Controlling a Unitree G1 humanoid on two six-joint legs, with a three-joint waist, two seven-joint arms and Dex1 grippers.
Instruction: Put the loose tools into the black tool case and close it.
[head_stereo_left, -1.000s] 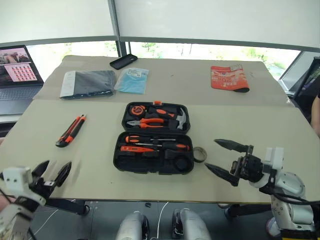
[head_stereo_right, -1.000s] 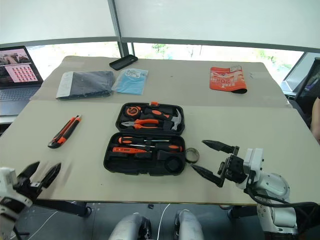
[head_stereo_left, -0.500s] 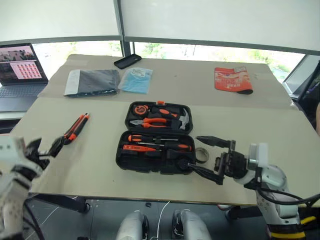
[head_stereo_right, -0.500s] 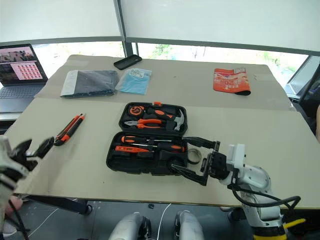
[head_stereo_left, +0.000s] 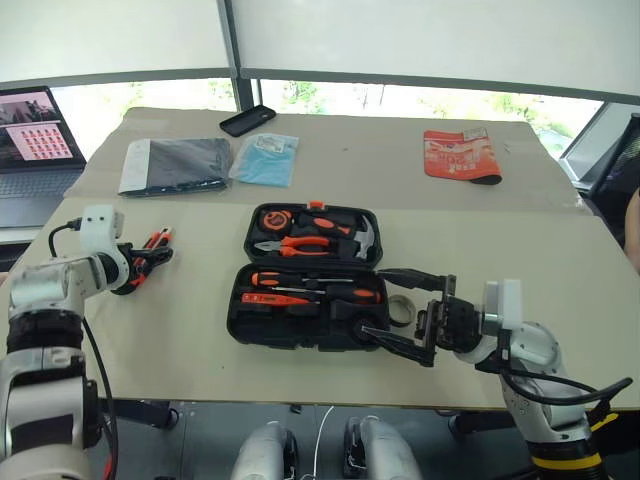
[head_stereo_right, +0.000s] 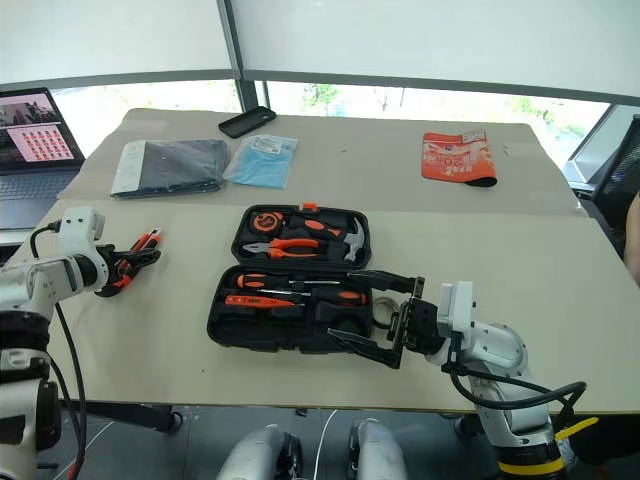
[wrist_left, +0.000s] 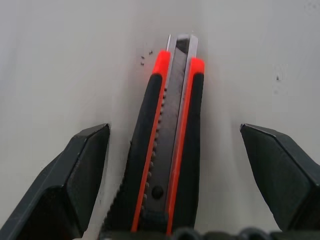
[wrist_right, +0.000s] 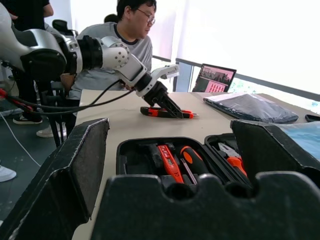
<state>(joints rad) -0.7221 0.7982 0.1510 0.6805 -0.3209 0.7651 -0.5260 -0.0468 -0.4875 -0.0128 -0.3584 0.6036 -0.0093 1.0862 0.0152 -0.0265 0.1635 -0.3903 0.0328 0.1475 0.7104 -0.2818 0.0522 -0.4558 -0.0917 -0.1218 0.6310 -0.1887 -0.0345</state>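
The black tool case (head_stereo_left: 240, 322) lies open in the middle of the table, with two orange-and-black screwdrivers (head_stereo_left: 300, 279) and a slim orange tester (head_stereo_left: 272, 297) in its near half. The orange-and-black utility knife (wrist_left: 170, 150) lies on the table left of the case. My left gripper (head_stereo_left: 150, 262) is open and straddles the knife, one finger on each side, apart from it. My right gripper (head_stereo_left: 378, 302) is open and hovers at the case's right end. The dark tape roll (head_stereo_left: 401, 310) lies on the table just right of the case, partly behind the right fingers.
Pliers, hammer and tape measure sit in the case's far half (head_stereo_left: 312, 233). Across the back of the table lie a grey packet (head_stereo_left: 175, 165), a blue packet (head_stereo_left: 266, 160), a black phone (head_stereo_left: 247, 121) and an orange pouch (head_stereo_left: 458, 155). A laptop (head_stereo_left: 30, 140) stands far left. A person (wrist_right: 125, 40) sits at the table's left side.
My left gripper has gone forward from the table's front edge to the utility knife and now straddles it. My right gripper has shifted left to the case's right end. Both stayed open.
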